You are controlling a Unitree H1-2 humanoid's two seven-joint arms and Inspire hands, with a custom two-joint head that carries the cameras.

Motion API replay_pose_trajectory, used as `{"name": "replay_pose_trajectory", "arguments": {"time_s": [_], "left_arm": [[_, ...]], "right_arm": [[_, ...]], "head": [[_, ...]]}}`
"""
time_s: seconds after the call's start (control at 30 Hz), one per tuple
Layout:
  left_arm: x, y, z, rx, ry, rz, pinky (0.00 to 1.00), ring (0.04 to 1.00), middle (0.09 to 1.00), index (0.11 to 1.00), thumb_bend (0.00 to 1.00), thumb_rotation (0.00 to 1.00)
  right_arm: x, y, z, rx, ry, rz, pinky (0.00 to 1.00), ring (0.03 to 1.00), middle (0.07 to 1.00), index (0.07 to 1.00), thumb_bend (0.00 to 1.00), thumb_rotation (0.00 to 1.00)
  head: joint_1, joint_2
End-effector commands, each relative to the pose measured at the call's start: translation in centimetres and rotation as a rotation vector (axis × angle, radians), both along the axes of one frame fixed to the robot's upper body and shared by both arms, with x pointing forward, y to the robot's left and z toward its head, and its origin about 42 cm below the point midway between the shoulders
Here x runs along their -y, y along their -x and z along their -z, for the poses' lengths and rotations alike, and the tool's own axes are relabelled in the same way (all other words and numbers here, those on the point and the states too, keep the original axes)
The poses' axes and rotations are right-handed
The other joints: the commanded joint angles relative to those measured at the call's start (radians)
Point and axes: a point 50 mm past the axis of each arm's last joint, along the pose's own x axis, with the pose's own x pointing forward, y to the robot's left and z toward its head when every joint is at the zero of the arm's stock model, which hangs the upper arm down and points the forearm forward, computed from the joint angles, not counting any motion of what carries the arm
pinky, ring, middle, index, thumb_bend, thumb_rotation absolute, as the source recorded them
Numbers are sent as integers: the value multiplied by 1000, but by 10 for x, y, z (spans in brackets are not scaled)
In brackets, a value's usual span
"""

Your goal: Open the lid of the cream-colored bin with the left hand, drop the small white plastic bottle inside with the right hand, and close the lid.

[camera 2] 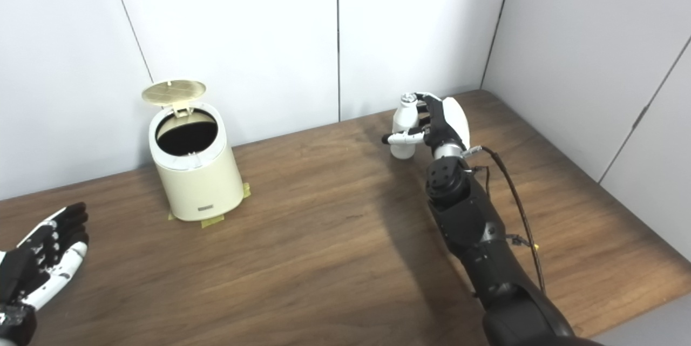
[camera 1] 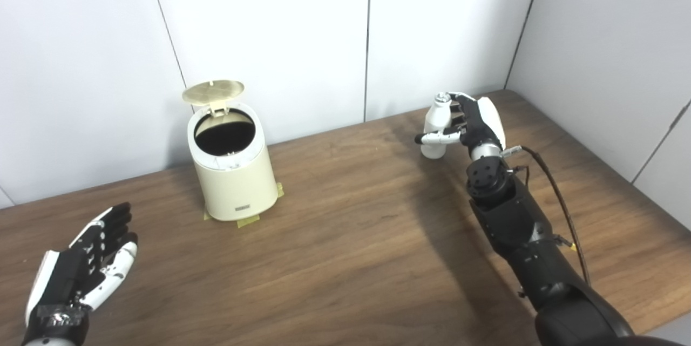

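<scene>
The cream-colored bin (camera 1: pixel 235 181) stands at the back left of the wooden table, its round lid (camera 1: pixel 213 92) swung up and its dark inside showing. The small white plastic bottle (camera 1: pixel 436 116) stands upright at the back right. My right hand (camera 1: pixel 478 122) is closing around it, thumb across its front and fingers behind; the bottle's base seems to rest on the table. My left hand (camera 1: pixel 86 270) is open and empty, palm facing inward, at the front left, well apart from the bin.
Yellow tape tabs (camera 1: pixel 248 222) hold the bin's base to the table (camera 1: pixel 345 238). White wall panels rise close behind the bin and the bottle. The table's right edge runs diagonally past my right arm. A black cable (camera 1: pixel 556 195) loops along that arm.
</scene>
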Motion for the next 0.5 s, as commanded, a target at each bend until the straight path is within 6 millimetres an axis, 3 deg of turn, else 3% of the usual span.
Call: {"name": "replay_pose_trajectory", "arguments": {"time_s": [0.0, 0.1, 0.33, 0.47], "left_arm": [[1, -2, -17, 64, -7, 5, 956, 905, 885, 903, 164, 340], [1, -1, -17, 62, -2, 7, 980, 912, 886, 906, 158, 362], [1, 0, -15, 56, 8, 15, 927, 901, 887, 912, 140, 335], [1, 0, -15, 56, 1, 13, 957, 908, 888, 909, 145, 351]], "right_arm": [[4, -9, -23, 121, 25, 19, 501, 532, 473, 558, 547, 0], [6, -9, -20, 158, 33, 48, 415, 434, 486, 508, 523, 0], [4, -7, -18, 195, 61, 79, 398, 426, 485, 489, 521, 0], [3, -5, -17, 206, 64, 72, 413, 435, 499, 479, 521, 0]], "head": [[-1, 1], [-1, 2], [3, 5], [5, 6]]}}
